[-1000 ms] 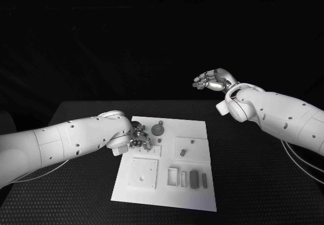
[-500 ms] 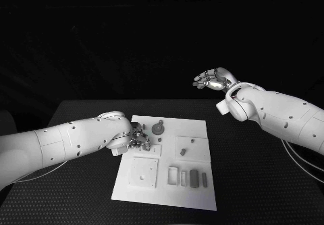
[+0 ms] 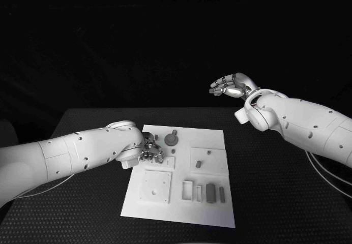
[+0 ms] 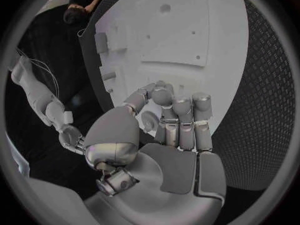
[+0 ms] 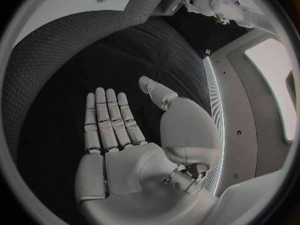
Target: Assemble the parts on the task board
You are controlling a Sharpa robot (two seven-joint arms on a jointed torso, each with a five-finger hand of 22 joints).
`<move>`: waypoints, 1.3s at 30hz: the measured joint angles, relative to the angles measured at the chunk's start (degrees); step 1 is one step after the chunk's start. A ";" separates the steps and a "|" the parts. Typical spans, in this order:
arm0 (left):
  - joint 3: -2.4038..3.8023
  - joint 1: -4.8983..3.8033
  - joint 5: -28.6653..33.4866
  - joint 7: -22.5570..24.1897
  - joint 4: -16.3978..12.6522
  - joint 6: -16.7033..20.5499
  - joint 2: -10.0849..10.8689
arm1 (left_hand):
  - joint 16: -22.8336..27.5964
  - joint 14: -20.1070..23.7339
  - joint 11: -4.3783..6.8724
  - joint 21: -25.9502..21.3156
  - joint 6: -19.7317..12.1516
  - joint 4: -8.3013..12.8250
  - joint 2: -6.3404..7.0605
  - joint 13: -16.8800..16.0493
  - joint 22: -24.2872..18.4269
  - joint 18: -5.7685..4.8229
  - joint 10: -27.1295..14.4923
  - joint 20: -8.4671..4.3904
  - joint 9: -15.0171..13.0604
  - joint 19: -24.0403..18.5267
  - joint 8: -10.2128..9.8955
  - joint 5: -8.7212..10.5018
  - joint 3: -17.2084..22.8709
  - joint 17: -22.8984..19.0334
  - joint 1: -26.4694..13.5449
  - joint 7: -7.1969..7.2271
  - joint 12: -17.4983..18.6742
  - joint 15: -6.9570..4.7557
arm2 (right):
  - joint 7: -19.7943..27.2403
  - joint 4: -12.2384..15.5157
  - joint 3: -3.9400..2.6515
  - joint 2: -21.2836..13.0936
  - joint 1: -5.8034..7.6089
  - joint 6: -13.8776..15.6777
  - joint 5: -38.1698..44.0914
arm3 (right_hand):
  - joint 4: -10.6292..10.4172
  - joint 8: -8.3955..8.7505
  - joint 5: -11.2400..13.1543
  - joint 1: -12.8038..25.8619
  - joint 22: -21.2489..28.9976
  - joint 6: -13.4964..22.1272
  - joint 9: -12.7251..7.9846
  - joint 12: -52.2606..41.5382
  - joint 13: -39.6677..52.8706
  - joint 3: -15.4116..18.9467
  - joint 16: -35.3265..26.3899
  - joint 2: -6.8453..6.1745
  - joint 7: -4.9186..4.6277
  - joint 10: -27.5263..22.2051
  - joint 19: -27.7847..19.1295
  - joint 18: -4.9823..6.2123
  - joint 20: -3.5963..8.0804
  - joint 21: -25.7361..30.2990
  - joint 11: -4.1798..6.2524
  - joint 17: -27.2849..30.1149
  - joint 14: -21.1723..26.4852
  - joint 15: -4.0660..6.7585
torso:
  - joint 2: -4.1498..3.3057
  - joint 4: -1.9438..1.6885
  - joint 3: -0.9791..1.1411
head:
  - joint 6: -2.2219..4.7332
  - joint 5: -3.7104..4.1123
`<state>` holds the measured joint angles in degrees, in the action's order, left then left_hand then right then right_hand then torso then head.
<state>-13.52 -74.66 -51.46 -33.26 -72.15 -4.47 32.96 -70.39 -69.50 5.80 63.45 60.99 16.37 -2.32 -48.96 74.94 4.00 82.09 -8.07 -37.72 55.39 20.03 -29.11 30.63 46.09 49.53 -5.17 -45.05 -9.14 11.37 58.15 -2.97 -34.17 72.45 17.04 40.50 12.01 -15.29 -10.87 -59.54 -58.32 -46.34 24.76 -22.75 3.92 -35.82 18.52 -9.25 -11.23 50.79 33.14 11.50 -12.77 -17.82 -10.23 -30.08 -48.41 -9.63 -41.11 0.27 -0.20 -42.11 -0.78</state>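
The white task board [image 3: 187, 213] lies in the middle of the black table. My left hand [image 3: 152, 150] is low over the board's left side, fingers curled in. In the left wrist view, thumb and fingertips of the left hand [image 4: 165, 130] close round a small round grey part [image 4: 150, 120] just above the board [image 4: 187, 35]. A grey gear [image 3: 172, 139] stands on the board beside that hand. My right hand [image 3: 231, 86] is held off to the right, away from the board. Its fingers [image 5: 109, 120] are close together and slightly bent, holding nothing.
On the board lie a short grey peg [image 3: 199, 164] on a square plate, grey bars [image 3: 210, 193] beside white trays near the front, and a raised square plate [image 3: 156, 187] at front left. Black table [image 3: 286, 188] surrounds the board.
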 measured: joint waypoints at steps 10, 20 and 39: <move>0.01 0.04 -2.35 0.01 0.07 -0.74 -0.68 | -1.05 0.00 -0.04 0.44 0.00 -0.05 -0.71 0.18 -0.01 0.00 -0.04 0.00 -3.84 0.00 -0.02 0.05 0.02 -0.73 -0.71 0.00 -0.73 -0.01 | 0.01 0.07 0.00 0.06 0.00 -0.20 0.00 | 0.16 0.00 -0.23 -0.06 -0.06 0.00 0.00 0.20 0.01 0.16 0.00 0.06 0.00 0.00 -0.21 0.00 -0.21 0.21 0.00 0.15 0.00 0.01 | -0.02 0.00 0.04 | -0.24 -0.05; 0.04 0.18 -3.98 0.12 0.16 -1.00 -1.04 | -2.43 0.09 0.12 1.14 0.00 -0.13 -1.81 0.27 -0.01 0.01 0.12 -0.23 -6.45 -0.23 0.57 -1.95 -0.04 -1.57 -3.04 0.00 -1.94 -0.09 | 0.01 0.04 -0.01 0.15 0.00 -0.40 0.00 | 0.16 -0.24 -0.45 -0.52 -0.12 0.00 -0.06 0.42 0.00 0.16 0.00 0.06 0.00 0.21 -0.22 0.00 -0.21 0.20 0.21 0.34 0.00 0.01 | -0.01 0.03 0.04 | -0.33 -0.08; 0.09 0.25 -7.32 0.12 0.20 -2.02 -1.83 | -4.20 0.10 0.33 1.99 0.19 -0.01 -2.82 0.04 -0.03 0.01 0.32 -0.22 -9.26 -0.22 0.67 -2.15 0.18 -2.10 -4.63 0.19 -3.54 -0.11 | -0.01 0.03 -0.01 0.19 0.00 -0.81 0.00 | 0.32 -0.24 -1.33 -0.75 -0.24 0.00 -0.19 1.10 -0.05 0.32 -0.21 0.28 0.00 0.62 -0.21 0.01 -0.21 0.53 0.21 0.64 -0.01 0.03 | -0.01 0.00 0.02 | -0.57 -0.15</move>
<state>-13.43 -74.41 -58.79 -33.14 -71.95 -6.50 31.13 -74.59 -69.40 6.13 65.44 61.18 16.37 -5.14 -48.92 74.91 4.01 82.42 -8.29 -46.99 55.17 20.69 -31.26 30.81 43.99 44.90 -4.98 -48.59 -9.25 11.36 58.19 -2.98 -33.98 72.45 16.23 40.50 12.33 -15.53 -12.20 -60.28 -58.56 -46.35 24.58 -21.64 3.87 -35.50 18.31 -8.97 -11.23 51.41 32.93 11.51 -12.98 -17.29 -10.02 -29.44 -48.42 -9.60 -41.11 0.27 -0.18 -42.68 -0.93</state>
